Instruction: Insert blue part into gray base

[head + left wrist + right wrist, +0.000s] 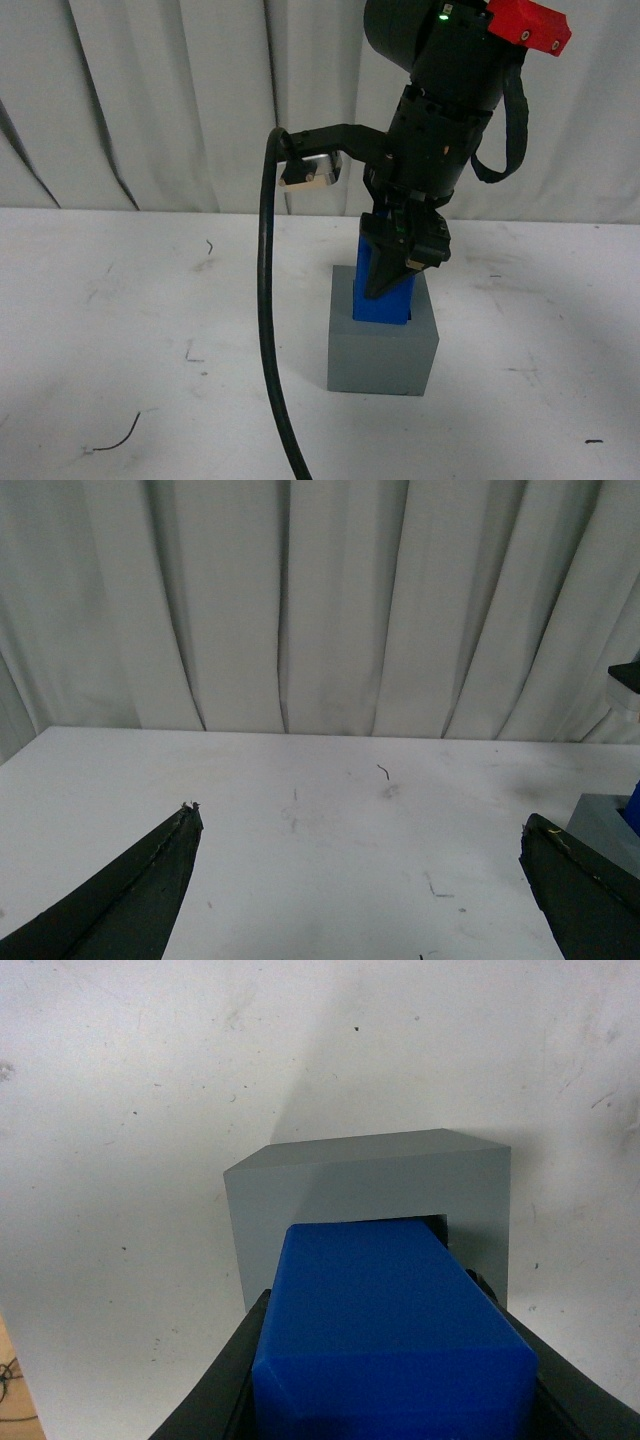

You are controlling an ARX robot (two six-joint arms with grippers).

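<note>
Nearest, a black cable (266, 330) is draped toward the near edge just beside the gray base (380, 362). The base is set unheld near the middle of the bench (120, 330), so it could be shoved or tipped if the blue part (384, 306), clamped between the fingers of the right gripper (392, 285) with its lower end at the recess mouth, were pressed down skewed and wedged on a rim. Bare bench is seen on every side of the base, the left gripper (360, 818) is hovered clear of it with fingers wide apart, and the far edge and curtain (150, 100) are well behind.
</note>
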